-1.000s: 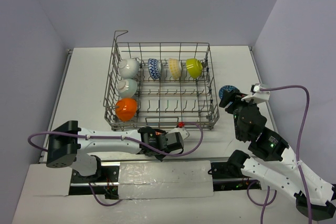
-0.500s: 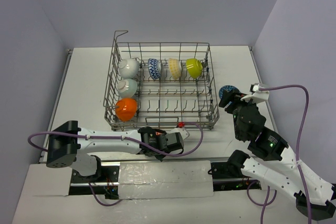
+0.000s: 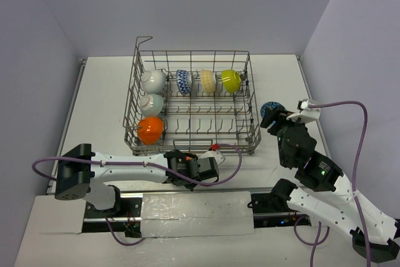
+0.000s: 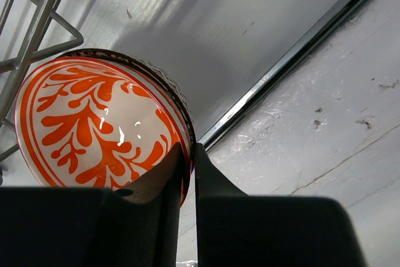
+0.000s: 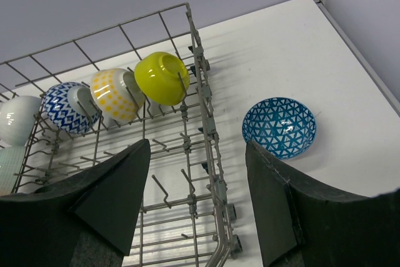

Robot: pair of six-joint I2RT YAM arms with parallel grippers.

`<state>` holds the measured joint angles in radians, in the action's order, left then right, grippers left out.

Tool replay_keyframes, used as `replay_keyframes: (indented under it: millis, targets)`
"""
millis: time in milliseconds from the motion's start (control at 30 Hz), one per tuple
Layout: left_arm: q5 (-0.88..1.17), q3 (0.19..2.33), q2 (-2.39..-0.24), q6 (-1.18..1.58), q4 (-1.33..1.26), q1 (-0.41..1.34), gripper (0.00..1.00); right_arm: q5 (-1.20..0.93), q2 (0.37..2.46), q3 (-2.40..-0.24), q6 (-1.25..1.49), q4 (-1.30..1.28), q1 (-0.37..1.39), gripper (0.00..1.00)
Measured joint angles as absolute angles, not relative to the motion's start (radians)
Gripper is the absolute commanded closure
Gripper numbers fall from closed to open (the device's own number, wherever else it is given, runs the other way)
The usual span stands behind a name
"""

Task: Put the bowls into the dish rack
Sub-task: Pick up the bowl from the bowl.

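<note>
Only the left gripper (image 4: 189, 151) had shifted slightly; it pinched the red bowl (image 4: 94, 123) by its rim, just outside the rack's (image 3: 194, 52) near side. That thin edge grip probably suited dropping it on edge between tines. The right gripper (image 5: 197, 145) hung spread near the rack's right side, with the blue bowl (image 5: 279, 126) on the table beside that side, likely its next pick. Six bowls already stood along the rack's left and far sides.

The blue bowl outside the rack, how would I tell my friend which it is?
Find the big grey wire dish rack in the middle of the white table. Just past its right side one bowl sits alone on the table, open side up. It is turquoise with white triangles; the rack's dark-blue bowl stands on edge.
</note>
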<state>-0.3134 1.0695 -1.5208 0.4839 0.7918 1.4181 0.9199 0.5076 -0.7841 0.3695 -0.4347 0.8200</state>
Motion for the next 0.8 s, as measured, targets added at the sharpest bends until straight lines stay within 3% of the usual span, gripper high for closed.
replay_keyframes:
  millis: [200,300,800]
  targets:
    - [-0.32,1.07,-1.52,0.488,0.791,1.418,0.92,0.92,0.508,-0.784,0.369,-0.435,0.82,0.3]
    - [-0.32,1.07,-1.52,0.488,0.791,1.418,1.0,0.92,0.508,-0.784,0.369,-0.435,0.82,0.3]
    - [-0.334,1.079,-1.526,0.487,0.8,1.419,1.0,0.877,0.548,-0.784,0.358,-0.435,0.82,0.3]
